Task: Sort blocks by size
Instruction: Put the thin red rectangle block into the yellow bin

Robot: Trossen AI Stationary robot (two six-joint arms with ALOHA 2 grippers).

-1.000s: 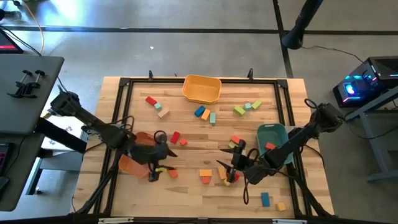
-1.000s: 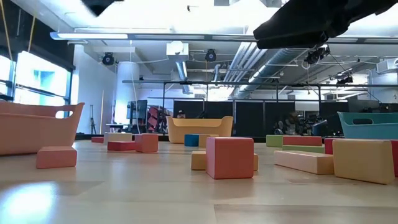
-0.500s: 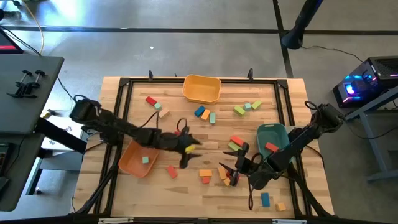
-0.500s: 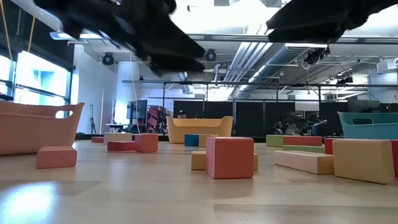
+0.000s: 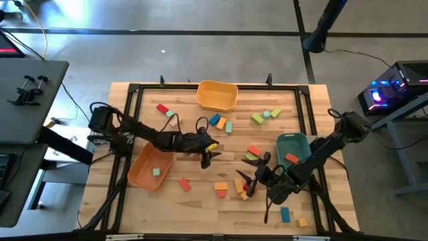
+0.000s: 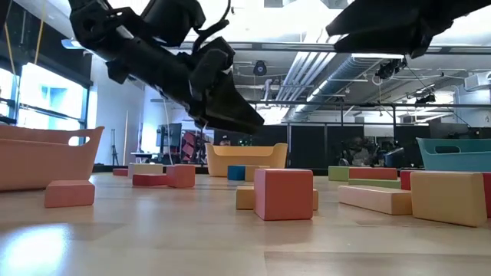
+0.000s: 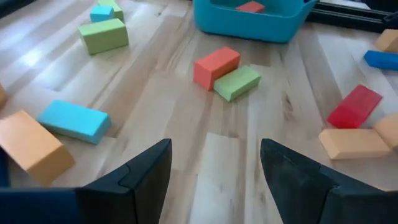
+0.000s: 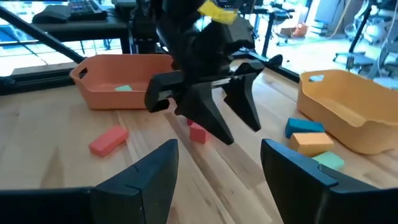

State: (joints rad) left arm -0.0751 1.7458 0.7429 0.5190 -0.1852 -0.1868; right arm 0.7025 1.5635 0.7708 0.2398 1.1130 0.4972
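Your left claw (image 5: 208, 155) hangs over the middle of the bench (image 5: 200, 201), released and empty, fingers (image 7: 146, 171) spread with bare wood between them. Ahead of it in its wrist view lie a red block (image 7: 216, 66) touching a green block (image 7: 237, 83); in the high view that pair sits toward 3 o'clock of the claw. A blue block (image 7: 73, 120) and an orange block (image 7: 30, 145) lie close together, off to one side of the claw in the same view. Your right claw (image 5: 249, 181) hovers well up toward 4 o'clock of the left one, also released and holding nothing, just beside a cluster of red and tan blocks (image 5: 241, 187). The orange bin (image 5: 148, 169) stands at 8 o'clock of the left claw with one small teal block (image 5: 156, 172) inside. The yellow bin (image 5: 217, 96) sits at the far edge, the teal bin (image 5: 293, 147) to the right with a red block (image 5: 290, 158) in it. Other blocks (image 5: 264, 116) lie scattered over the wood, many in small close groups. Beyond the bench, the low view shows a workshop with ceiling ducts.
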